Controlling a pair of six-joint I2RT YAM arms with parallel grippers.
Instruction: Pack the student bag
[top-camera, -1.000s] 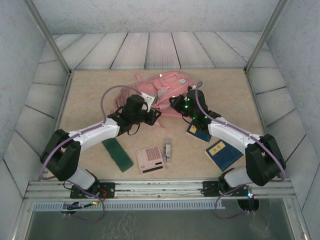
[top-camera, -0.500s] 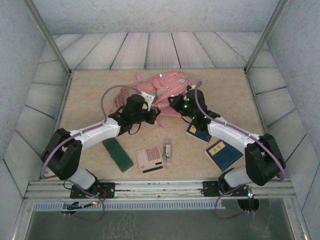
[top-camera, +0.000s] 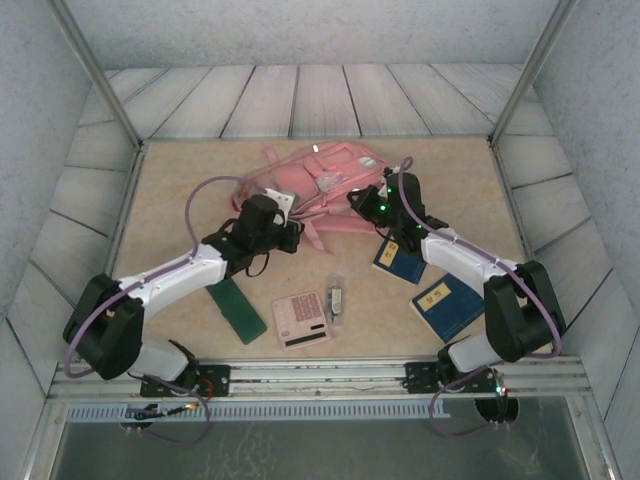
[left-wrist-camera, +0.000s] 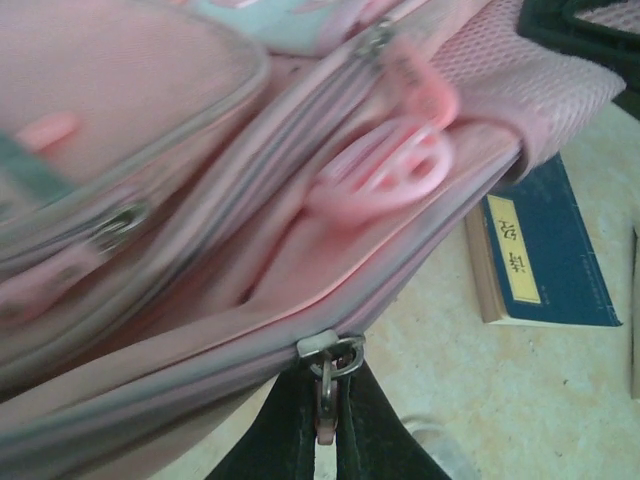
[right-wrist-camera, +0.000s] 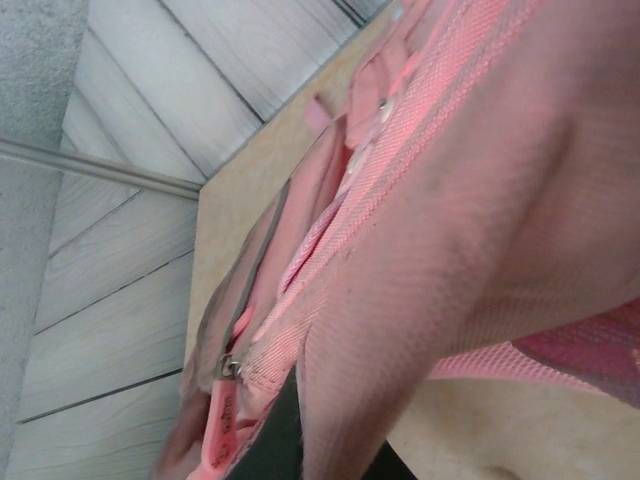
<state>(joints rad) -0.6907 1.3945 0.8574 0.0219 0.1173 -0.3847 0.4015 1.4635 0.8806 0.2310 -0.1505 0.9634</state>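
Observation:
The student bag (top-camera: 322, 178), a pink backpack, lies at the back middle of the table between both arms. At its near left edge my left gripper (top-camera: 288, 233) is shut on a zip pull. In the left wrist view the two dark fingers (left-wrist-camera: 290, 440) pinch the pink pull tab under the metal slider (left-wrist-camera: 338, 356) on the bag's long grey zip (left-wrist-camera: 200, 370). My right gripper (top-camera: 366, 200) is at the bag's right side, shut on a pink strap (right-wrist-camera: 420, 280) that runs between its fingers (right-wrist-camera: 282, 435).
Two blue books (top-camera: 400, 263) (top-camera: 446, 306) lie near the right arm; one book (left-wrist-camera: 545, 255) sits just beside the bag. A pink calculator (top-camera: 302, 318), a small grey object (top-camera: 336, 300) and a green flat case (top-camera: 234, 309) lie at the near middle.
My left gripper has shut on the zip pull and drawn back a little towards the near left. The right gripper has moved slightly to the right with the strap, and the bag has shifted.

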